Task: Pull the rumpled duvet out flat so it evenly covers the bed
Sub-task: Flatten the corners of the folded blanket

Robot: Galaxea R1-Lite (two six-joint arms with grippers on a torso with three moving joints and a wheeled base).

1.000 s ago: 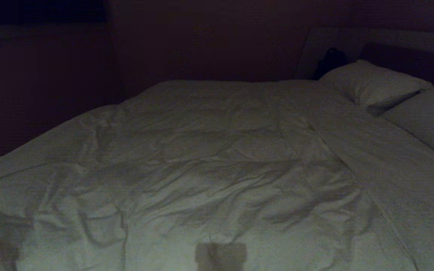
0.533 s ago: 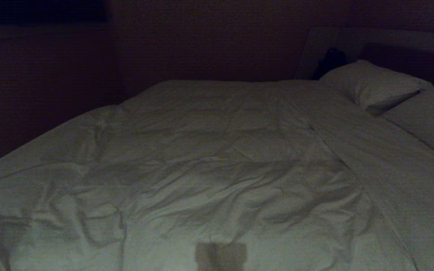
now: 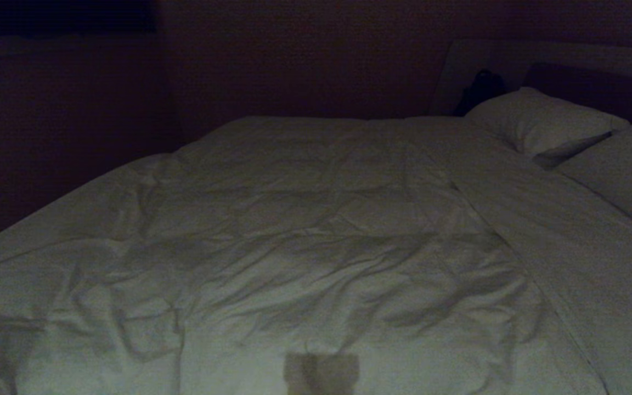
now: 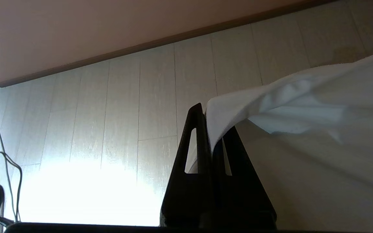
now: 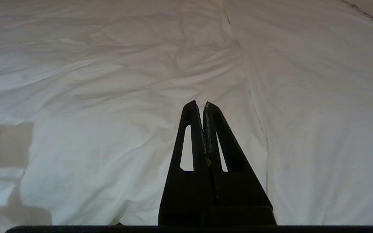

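Over the pale plank floor (image 4: 108, 113) beside the bed (image 3: 596, 263), I find my left gripper (image 4: 214, 129) clamped on a white fold of the duvet (image 3: 294, 230), which lies creased across most of the mattress, short of the pillows (image 3: 535, 120). My right gripper (image 5: 199, 108) hangs above the duvet, jaws together, holding nothing.

left gripper (image 4: 213, 129) clamped, right gripper (image 5: 198, 106) closed
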